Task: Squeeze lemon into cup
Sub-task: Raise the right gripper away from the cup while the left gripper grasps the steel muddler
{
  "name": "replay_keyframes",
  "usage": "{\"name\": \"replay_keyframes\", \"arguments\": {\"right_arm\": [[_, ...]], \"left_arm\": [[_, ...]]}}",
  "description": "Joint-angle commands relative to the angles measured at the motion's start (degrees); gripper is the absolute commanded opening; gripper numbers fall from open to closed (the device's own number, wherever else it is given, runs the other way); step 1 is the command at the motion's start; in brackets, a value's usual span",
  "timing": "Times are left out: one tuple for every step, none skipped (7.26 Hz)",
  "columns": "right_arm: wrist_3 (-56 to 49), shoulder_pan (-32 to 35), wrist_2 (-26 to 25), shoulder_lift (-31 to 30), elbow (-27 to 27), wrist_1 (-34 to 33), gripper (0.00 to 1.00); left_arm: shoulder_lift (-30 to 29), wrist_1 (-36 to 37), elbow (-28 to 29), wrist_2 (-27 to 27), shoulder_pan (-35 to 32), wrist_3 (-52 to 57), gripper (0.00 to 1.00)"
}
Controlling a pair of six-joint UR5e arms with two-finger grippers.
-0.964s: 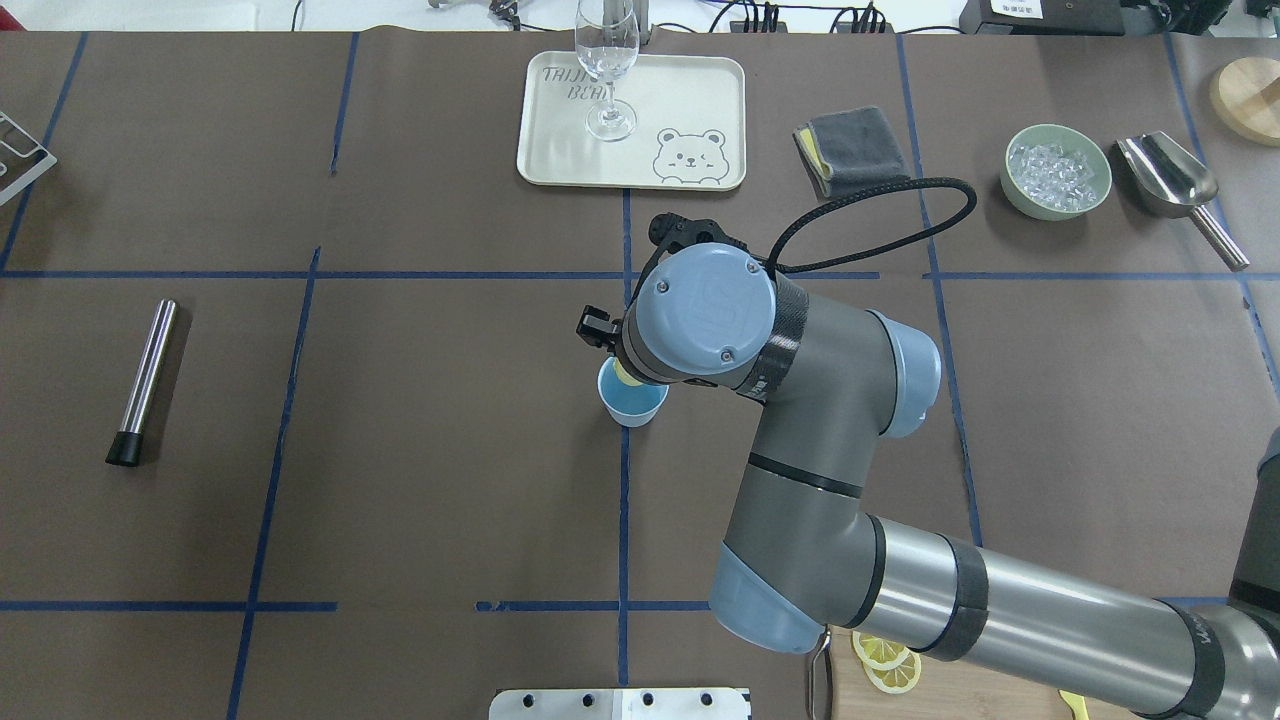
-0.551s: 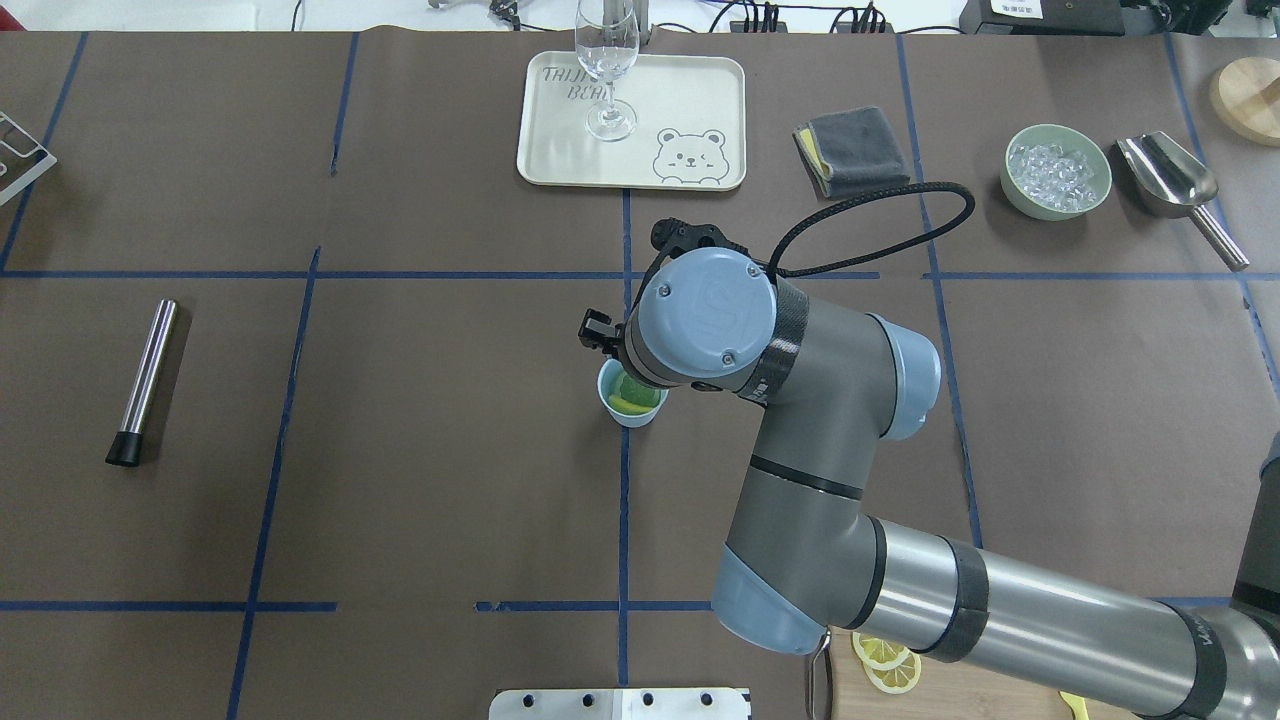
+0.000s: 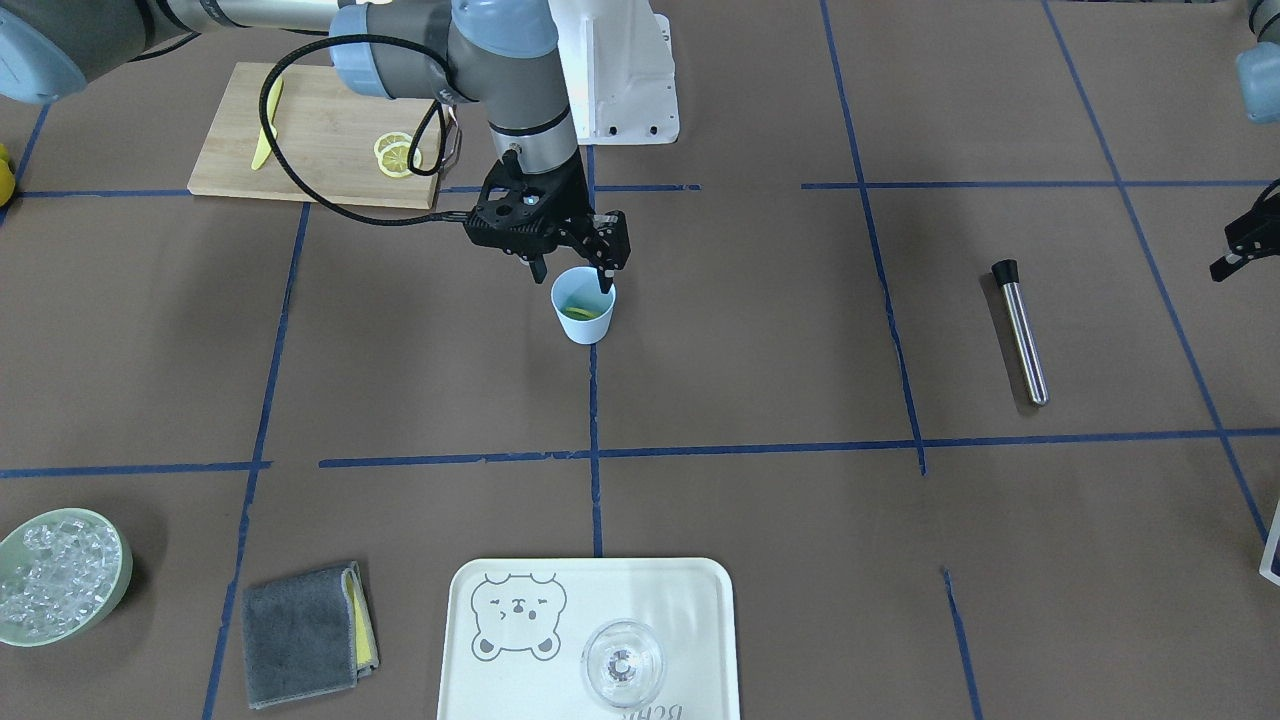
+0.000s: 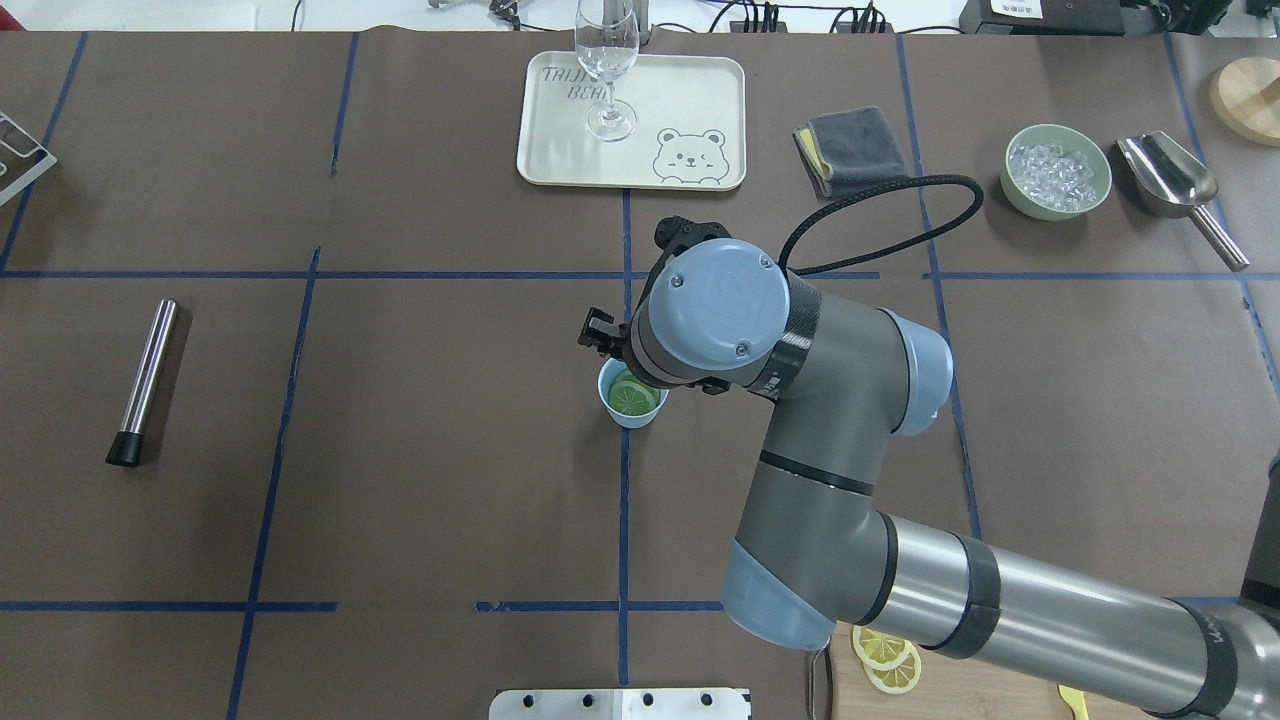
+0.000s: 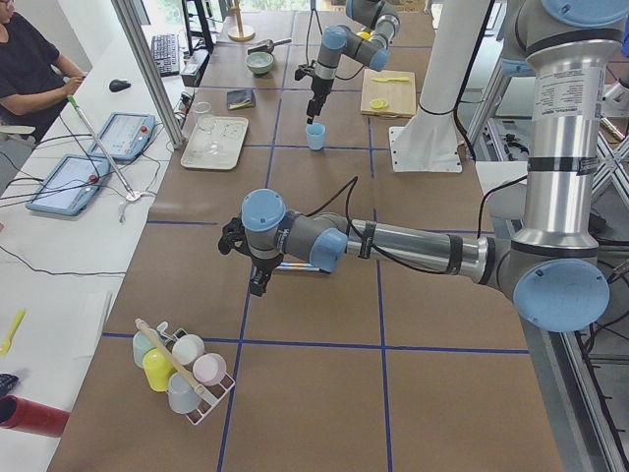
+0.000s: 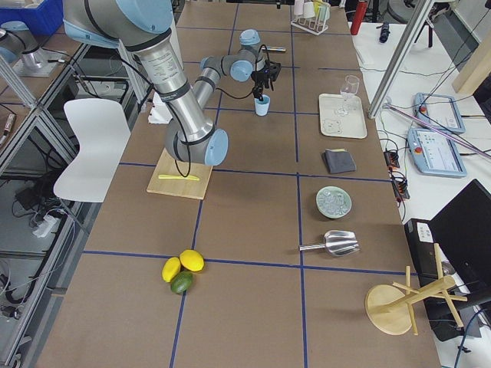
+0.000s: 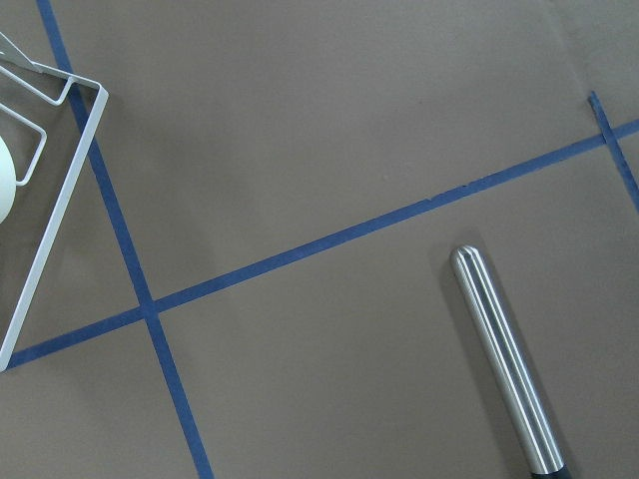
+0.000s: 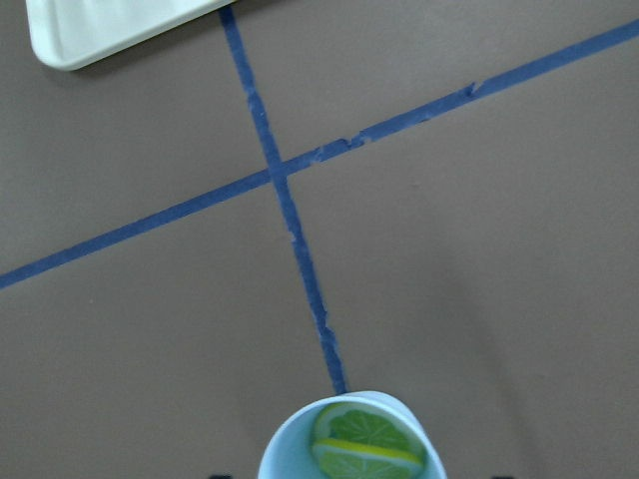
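Note:
The light-blue cup (image 3: 583, 325) stands on the brown table near the centre line. A lemon slice (image 3: 581, 312) lies inside it, also seen in the overhead view (image 4: 635, 397) and the right wrist view (image 8: 367, 444). My right gripper (image 3: 572, 280) hangs just above the cup's rim, open and empty, with one fingertip (image 3: 605, 283) over the cup's mouth. My left gripper (image 3: 1240, 242) shows only partly at the table's edge, near the steel muddler (image 3: 1020, 332). I cannot tell whether it is open or shut.
Behind the cup is a wooden board (image 3: 310, 110) with two more lemon slices (image 3: 397, 155) and a yellow knife (image 3: 265, 125). A tray (image 3: 480, 690) holds a clear glass (image 3: 622, 663). A grey cloth (image 3: 300, 635), an ice bowl (image 3: 118, 590) and a scoop (image 4: 1170, 180) stand nearby.
A second ago the right gripper held the lemon slice just above the cup. The slice has dropped into the cup and now lies inside. The right wrist has shifted slightly.

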Motion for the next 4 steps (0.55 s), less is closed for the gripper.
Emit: {"name": "replay_keyframes", "arguments": {"right_arm": [[-9.5, 7.4, 9.2, -10.6, 8.7, 0.1, 1.0], [-13.3, 10.7, 12.5, -14.5, 10.2, 0.1, 1.0], [-15.7, 12.1, 13.8, -15.5, 10.1, 0.1, 1.0], [-15.9, 12.1, 13.8, -16.2, 10.1, 0.1, 1.0]], "left_arm": [[-6.5, -0.8, 3.2, 6.4, 10.5, -20.4, 0.99], [-8.8, -0.7, 4.5, 9.4, 16.3, -26.1, 0.99], [-10.2, -1.6, 7.1, 13.6, 19.2, -26.5, 0.99], [-11.3, -4.1, 9.9, 13.8, 20.0, -26.9, 0.99]]}}
